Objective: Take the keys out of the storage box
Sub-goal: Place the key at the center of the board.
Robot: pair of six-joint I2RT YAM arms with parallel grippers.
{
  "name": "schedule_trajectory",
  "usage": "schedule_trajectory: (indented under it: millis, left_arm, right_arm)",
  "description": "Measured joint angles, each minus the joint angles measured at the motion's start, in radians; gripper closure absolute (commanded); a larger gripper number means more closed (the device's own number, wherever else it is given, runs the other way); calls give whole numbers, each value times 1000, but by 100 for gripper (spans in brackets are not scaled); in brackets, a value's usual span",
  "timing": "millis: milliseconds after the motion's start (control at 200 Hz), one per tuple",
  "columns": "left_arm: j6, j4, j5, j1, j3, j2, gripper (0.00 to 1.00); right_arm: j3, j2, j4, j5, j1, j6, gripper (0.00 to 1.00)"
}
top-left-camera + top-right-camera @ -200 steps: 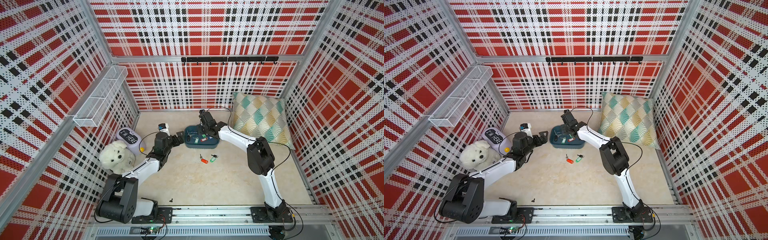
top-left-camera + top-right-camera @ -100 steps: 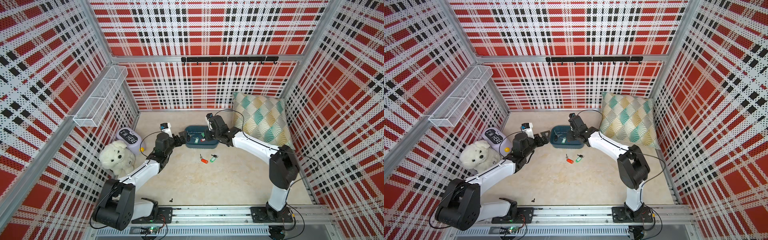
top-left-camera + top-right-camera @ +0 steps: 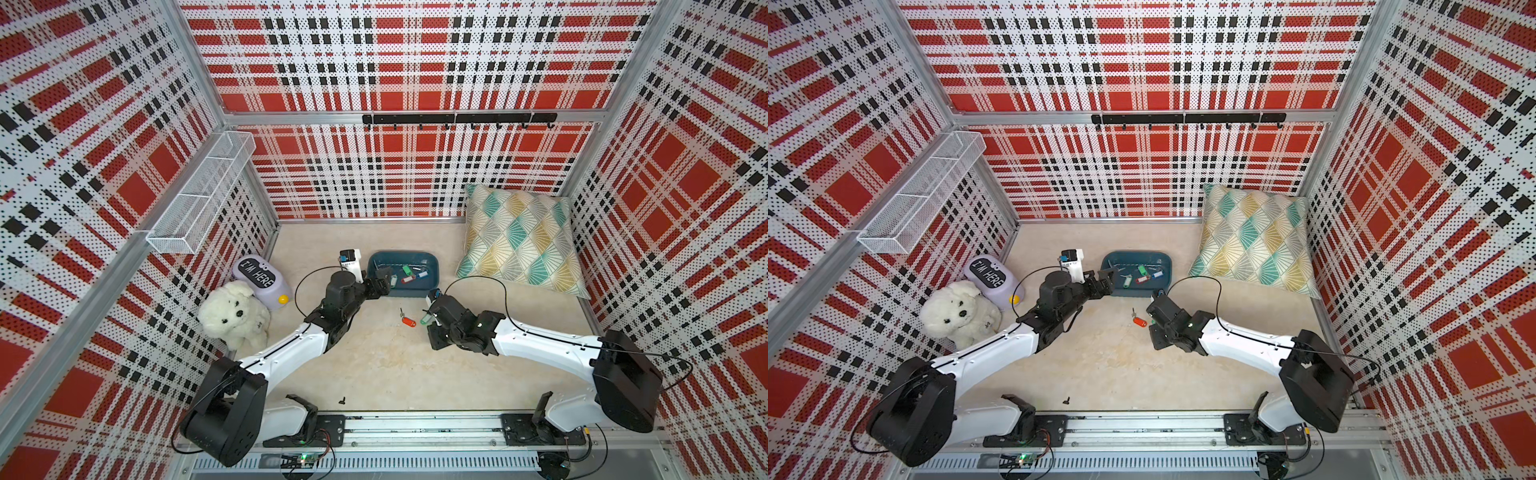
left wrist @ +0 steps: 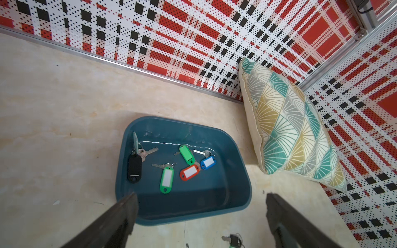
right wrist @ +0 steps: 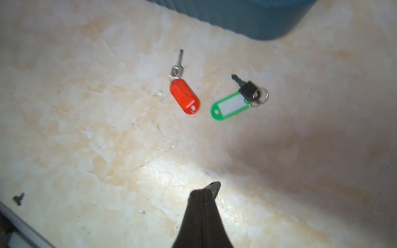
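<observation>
The left gripper [image 4: 199,197] spreads wide by the storage box [image 4: 236,150] to grab keys [image 4: 187,174]; the right gripper [image 5: 206,193] is squeezed shut.

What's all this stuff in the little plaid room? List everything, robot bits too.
storage box: one, dark teal, floor near the back wall.
keys in the box: six tags, two green, red, blue, black, pale grey.
red-tagged key: one, floor in front of the box.
green-tagged key: one, beside the red one.
pillow: one, teal, yellow and grey, back corner, robot's right.
plush toy: one, white, floor, robot's left.
"I'M HERE" gadget: one, lilac, behind the plush toy.
wire basket: one, white, left wall.
hook rail: one, black, back wall.
black bit: one, floor by the arm bases.
left gripper: one, black, open, at the box's edge.
right gripper: one, black, shut, near the two loose keys.
</observation>
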Motion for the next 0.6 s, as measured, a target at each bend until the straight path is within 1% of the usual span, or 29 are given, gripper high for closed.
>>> schedule_trajectory:
  millis: [215,366,396,436,496,511,541,596]
  left_arm:
    - [-1,-6,-33,-42,11,0,1]
    - [-3,-13,-54,-56,30,3,1]
    - [-2,-15,-58,-60,35,3,1]
    - [-3,-16,-64,-64,42,4,1]
    - [-2,-19,-73,-71,52,5,1]
    - [-2,-21,-75,-72,55,6,1]
    - [-2,-24,-80,-75,62,8,1]
    - [0,-32,-90,-79,77,16,1]
  right_arm:
    - [-29,40,39,23,0,25,100]
    - [-24,120,84,20,0,22,100]
    - [-20,139,85,20,0,21,96]
    - [-11,158,90,24,0,20,89]
    - [3,163,95,28,0,16,83]
    - [5,163,96,29,0,15,79]
    - [6,163,96,32,0,17,72]
    - [6,163,93,35,0,5,52]
